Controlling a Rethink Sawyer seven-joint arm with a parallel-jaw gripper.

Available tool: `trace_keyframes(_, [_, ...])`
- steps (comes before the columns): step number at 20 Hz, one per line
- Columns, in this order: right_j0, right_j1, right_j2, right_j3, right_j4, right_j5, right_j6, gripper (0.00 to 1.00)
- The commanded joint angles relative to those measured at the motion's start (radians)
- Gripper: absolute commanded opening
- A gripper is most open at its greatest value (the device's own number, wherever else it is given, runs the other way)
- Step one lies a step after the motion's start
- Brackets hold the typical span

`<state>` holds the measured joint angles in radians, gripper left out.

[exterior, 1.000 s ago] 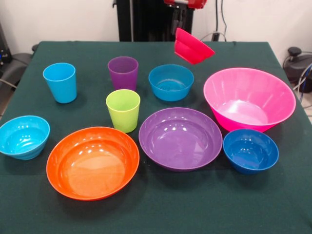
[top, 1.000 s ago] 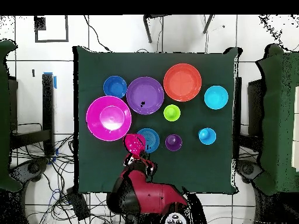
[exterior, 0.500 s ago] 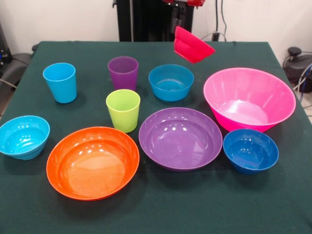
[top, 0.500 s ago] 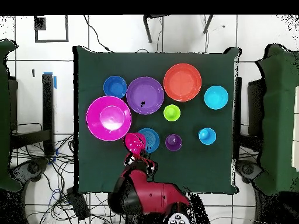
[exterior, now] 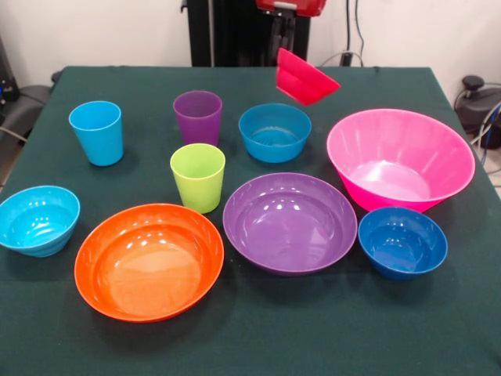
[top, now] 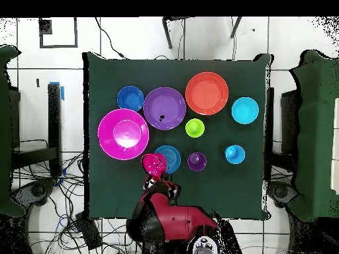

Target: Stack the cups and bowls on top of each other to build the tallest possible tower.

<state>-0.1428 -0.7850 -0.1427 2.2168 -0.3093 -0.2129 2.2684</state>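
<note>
Red bowl (exterior: 305,77): airborne and tilted, upper centre of the front view, hanging above and right of the blue bowl (exterior: 275,131); evidently lifted for stacking there. Gripper (exterior: 286,31): largely cropped at the top edge, pinching the red bowl's rim. Tower: not begun; every other piece sits singly on the table (exterior: 258,337). Purple cup (exterior: 197,116), lime green cup (exterior: 197,177), light blue cup (exterior: 96,131): upright, left half. Pink bowl (exterior: 400,159), dark blue bowl (exterior: 402,241): right. Purple bowl (exterior: 290,222), orange bowl (exterior: 149,260): lower centre. Cyan bowl (exterior: 37,219): left edge.
</note>
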Motion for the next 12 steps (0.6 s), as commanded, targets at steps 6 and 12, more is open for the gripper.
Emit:
trace_keyframes(6, [-0.061,0.063,0.112,-0.115,-0.108,0.030,0.016,0.00])
trace_keyframes(12, [-0.056,0.072,0.111,-0.125,-0.114,0.023,0.032,0.00])
